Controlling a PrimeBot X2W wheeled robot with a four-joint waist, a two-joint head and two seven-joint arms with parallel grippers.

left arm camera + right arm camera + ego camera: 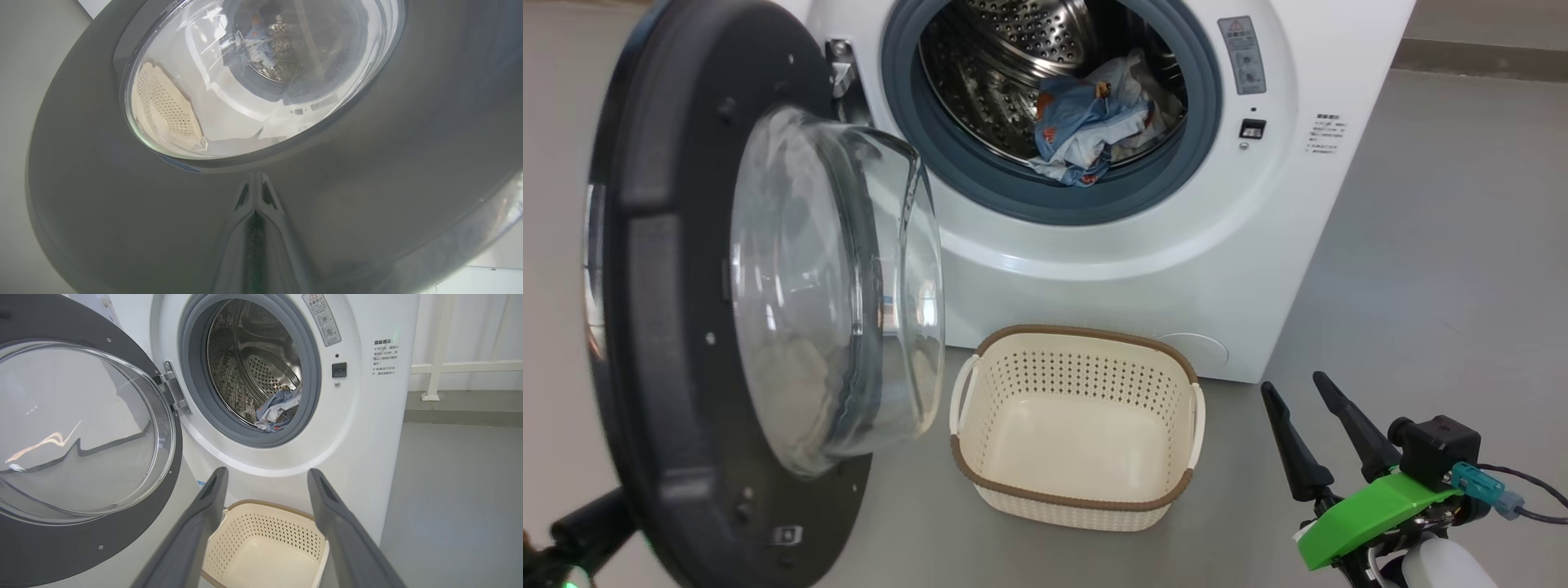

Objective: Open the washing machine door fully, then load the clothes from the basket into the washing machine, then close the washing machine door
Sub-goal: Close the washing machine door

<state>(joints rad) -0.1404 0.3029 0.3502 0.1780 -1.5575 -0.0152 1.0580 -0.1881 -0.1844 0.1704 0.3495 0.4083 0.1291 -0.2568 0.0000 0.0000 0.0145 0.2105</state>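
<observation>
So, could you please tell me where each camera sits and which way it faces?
Head view: on the head, looking down at the washing machine, washing machine door, empty basket; right gripper lower right.
Left wrist view: close at the door's outside, looking through its glass; left gripper fingers together.
Right wrist view: facing the drum and clothes; own fingers spread.
Shared: all show the door.

A grey floor (1437, 245) spreads to the right; far behind, a low step (461, 416) carries a white railing (439, 347).
</observation>
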